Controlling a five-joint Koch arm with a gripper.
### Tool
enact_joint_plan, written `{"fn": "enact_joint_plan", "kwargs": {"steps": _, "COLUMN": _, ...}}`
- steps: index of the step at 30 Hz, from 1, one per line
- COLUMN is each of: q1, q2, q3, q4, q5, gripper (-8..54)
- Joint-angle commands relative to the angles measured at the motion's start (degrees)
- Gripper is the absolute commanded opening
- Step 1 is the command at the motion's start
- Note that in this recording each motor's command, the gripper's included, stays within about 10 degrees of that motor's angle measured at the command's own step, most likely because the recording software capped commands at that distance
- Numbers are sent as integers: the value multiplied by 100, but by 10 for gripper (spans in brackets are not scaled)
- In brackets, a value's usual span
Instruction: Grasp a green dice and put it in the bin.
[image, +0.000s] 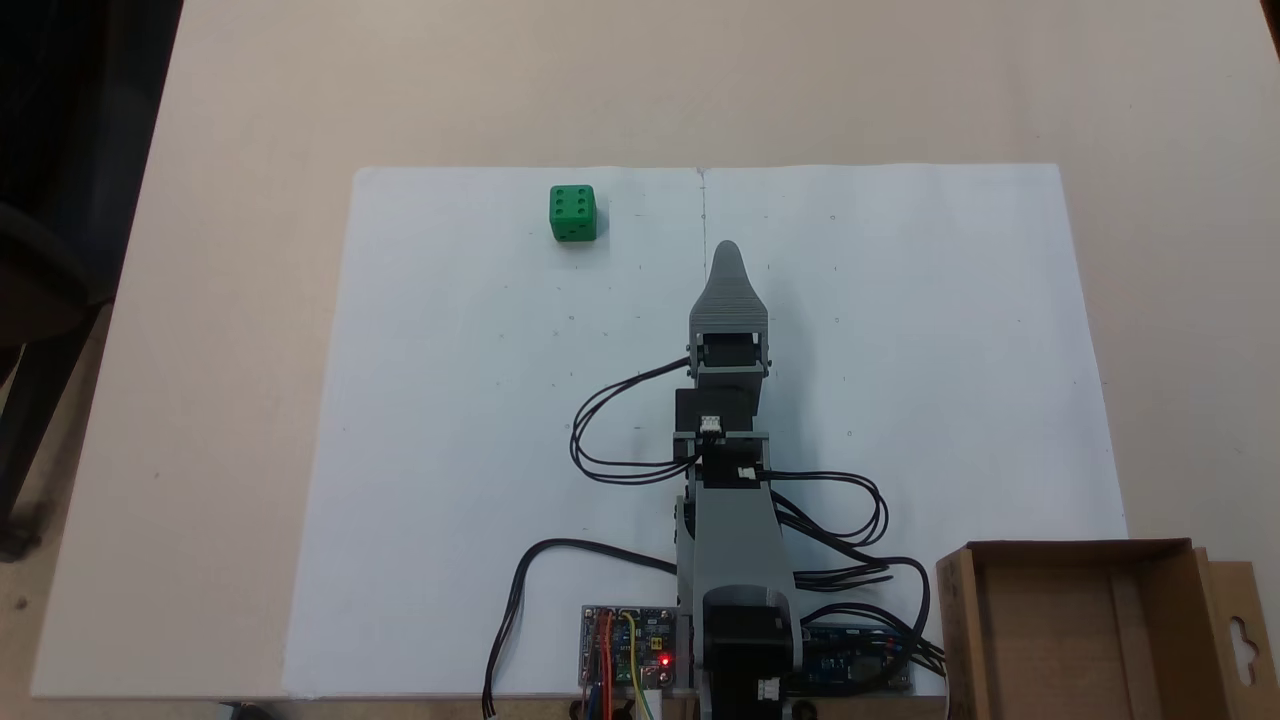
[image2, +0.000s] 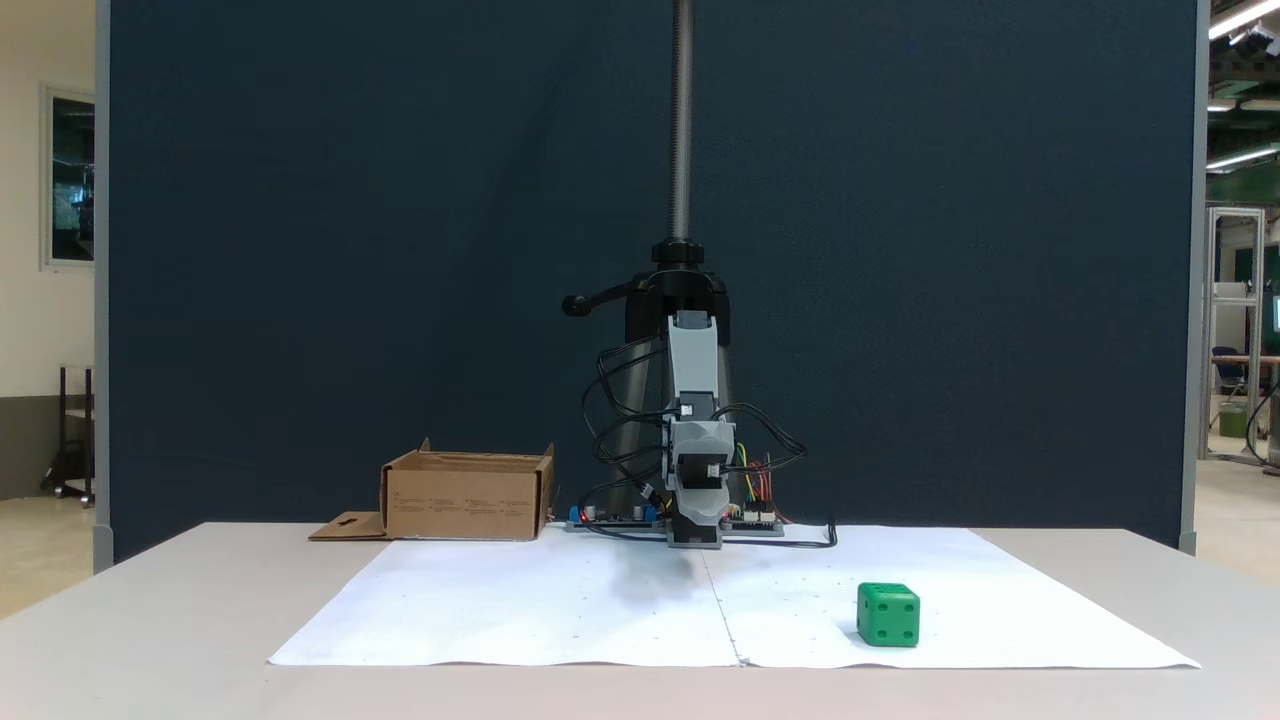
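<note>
One green dice (image: 573, 213) lying alone on white paper (image: 450, 450), well apart from gripper (image: 727, 252), jaw gap impossible to tell, and from cardboard bin (image: 1085, 630).

In both fixed views the green dice (image: 573, 213) (image2: 888, 614) is seen resting on the paper sheet (image: 450, 450) (image2: 520, 610) spread over the table (image: 220, 300) (image2: 150, 610), well apart from the bin (image: 1085, 630) (image2: 466, 495). In the view from above, the dice is placed up and left of the gripper (image: 727, 252), while the bin is set over the sheet's lower right corner, beside the arm's base.
</note>
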Motion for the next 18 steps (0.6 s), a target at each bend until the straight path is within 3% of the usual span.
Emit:
{"fn": "enact_joint_plan", "kwargs": {"steps": 1, "q1": -79, "q2": 563, "q3": -316, "q4": 439, "q5": -431, "gripper": 414}}
{"fn": "enact_joint_plan", "kwargs": {"steps": 11, "q1": -729, "q2": 431, "q3": -1811, "q4": 2909, "q5": -404, "gripper": 414}}
{"fn": "enact_joint_plan", "kwargs": {"steps": 18, "q1": -1046, "q2": -1230, "q3": -3445, "q4": 4799, "q5": -352, "gripper": 414}}
